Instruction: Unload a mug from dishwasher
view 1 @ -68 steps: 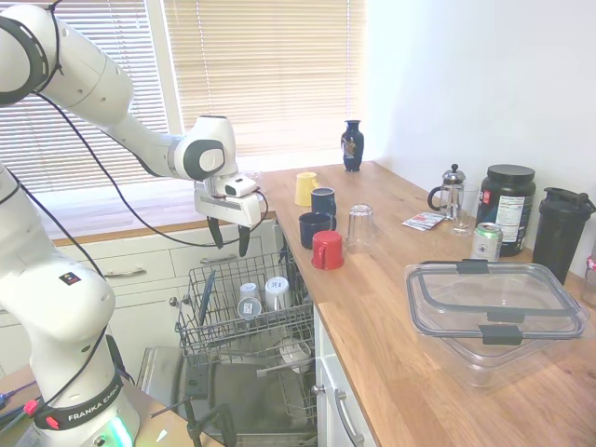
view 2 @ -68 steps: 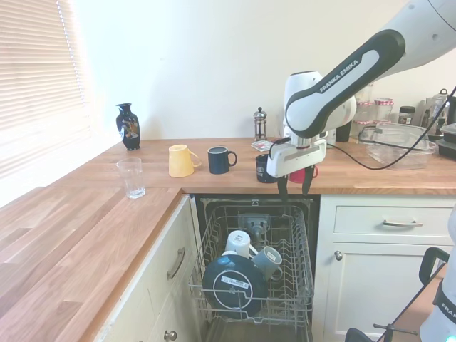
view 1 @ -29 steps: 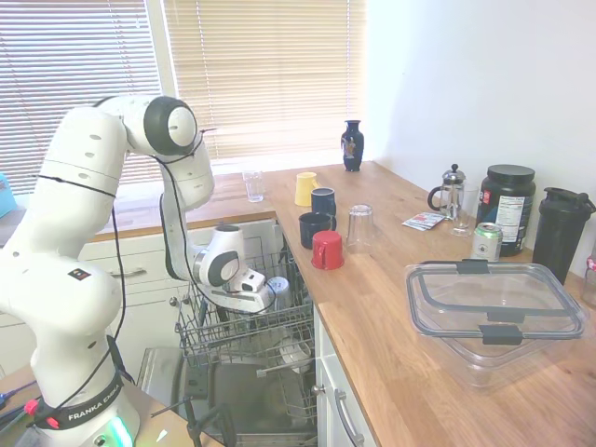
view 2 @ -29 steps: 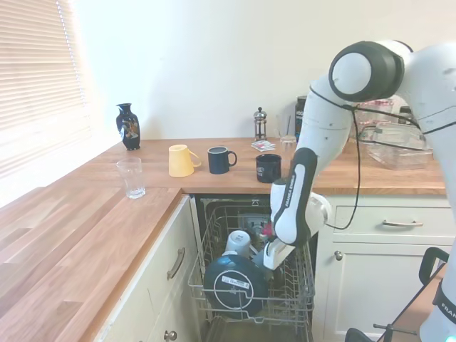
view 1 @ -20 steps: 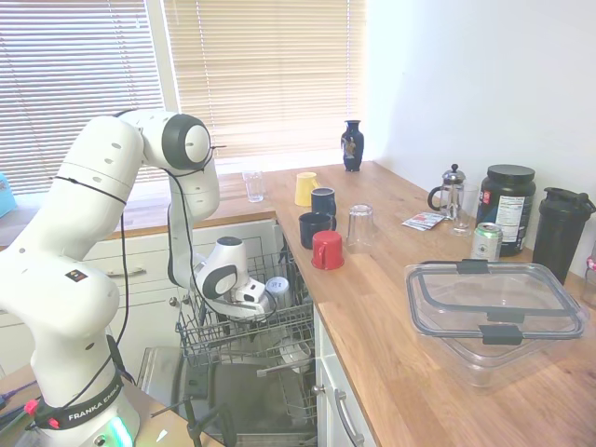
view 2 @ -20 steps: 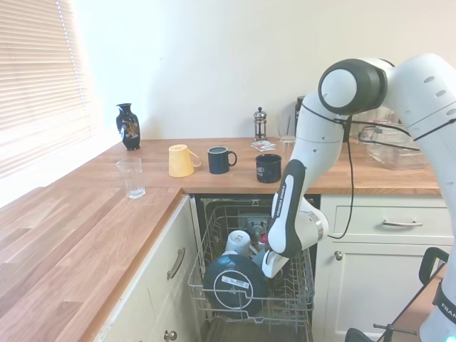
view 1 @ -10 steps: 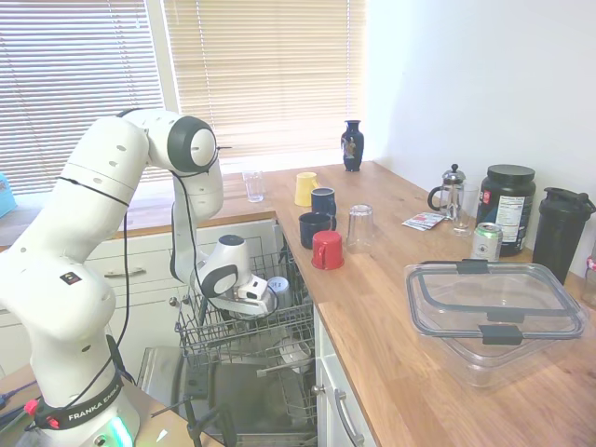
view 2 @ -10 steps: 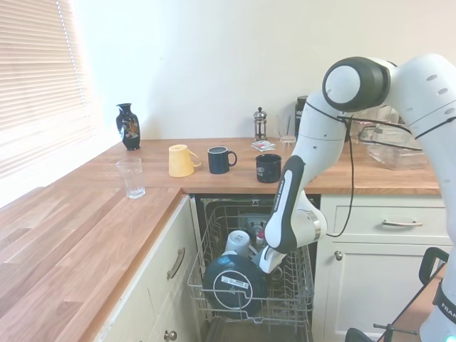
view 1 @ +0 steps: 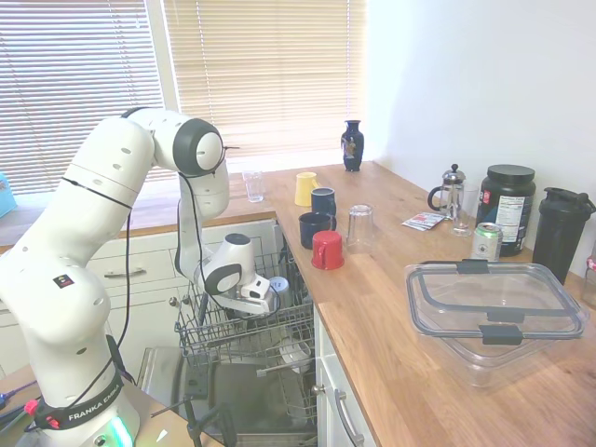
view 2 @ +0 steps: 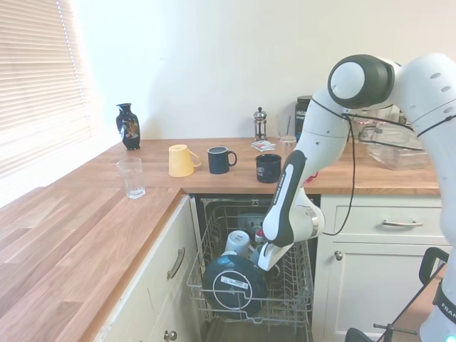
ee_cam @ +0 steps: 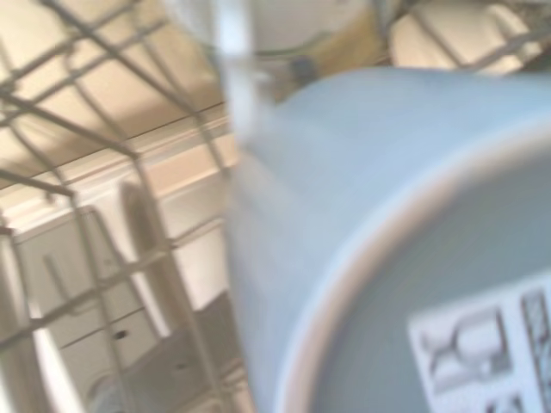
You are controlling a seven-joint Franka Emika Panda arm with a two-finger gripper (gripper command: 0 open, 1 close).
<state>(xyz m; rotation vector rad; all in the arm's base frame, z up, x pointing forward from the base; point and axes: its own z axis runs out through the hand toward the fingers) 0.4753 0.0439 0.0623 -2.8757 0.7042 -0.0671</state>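
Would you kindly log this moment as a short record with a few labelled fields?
dishwasher: door down, wire rack pulled out
rack contents: large dark bowl, pale upturned cup
gripper: down inside the rack beside the pale cup; jaws hidden
wrist view: pale blue cup base with a label, very close
counter: red mug, dark mugs, yellow mug, glasses, vase

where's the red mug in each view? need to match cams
First exterior: red mug upside down at the counter's near edge, right of the rack.
Second exterior: not visible; the arm covers that stretch of counter.
Wrist: not in it, only a pale cup close up.
Shared landmark: vase.
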